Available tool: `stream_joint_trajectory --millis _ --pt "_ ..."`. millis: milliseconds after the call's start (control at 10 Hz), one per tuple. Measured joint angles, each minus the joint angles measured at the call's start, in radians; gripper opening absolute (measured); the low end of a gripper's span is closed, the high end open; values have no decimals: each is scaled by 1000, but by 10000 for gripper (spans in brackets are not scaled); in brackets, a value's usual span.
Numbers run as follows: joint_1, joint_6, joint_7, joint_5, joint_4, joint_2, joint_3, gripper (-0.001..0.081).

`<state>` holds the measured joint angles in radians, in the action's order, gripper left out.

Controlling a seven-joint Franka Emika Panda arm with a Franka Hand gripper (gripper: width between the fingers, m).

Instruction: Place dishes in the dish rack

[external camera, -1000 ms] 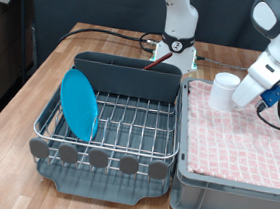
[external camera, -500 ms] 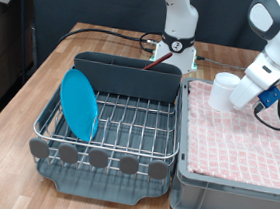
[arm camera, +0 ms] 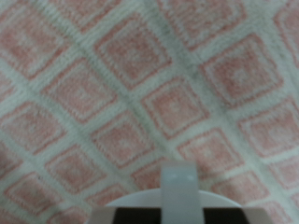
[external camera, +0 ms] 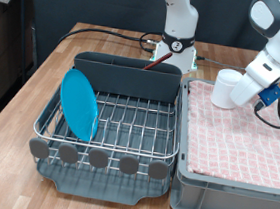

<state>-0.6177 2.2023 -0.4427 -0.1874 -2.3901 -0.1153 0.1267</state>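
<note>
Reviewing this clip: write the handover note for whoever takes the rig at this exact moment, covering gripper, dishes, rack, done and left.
Gripper: over the grey crate lined with pink checked cloth, at the exterior view's right, just closed on the white mug, which is still on the cloth. The wrist view shows the mug's rim with the cloth beneath.
Dish rack: on the wooden table, at the crate's left in the exterior view.
Done: light-blue plate stands on edge in the rack's wire grid, left side.
Left: the mug is not in the rack yet. A brown utensil is already in the rack's utensil holder.
</note>
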Motion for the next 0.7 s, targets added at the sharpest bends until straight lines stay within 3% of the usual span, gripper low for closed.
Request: stream_joint_trajectory --millis 700 --pt "1 -104 -76 -14 98 123 22 72"
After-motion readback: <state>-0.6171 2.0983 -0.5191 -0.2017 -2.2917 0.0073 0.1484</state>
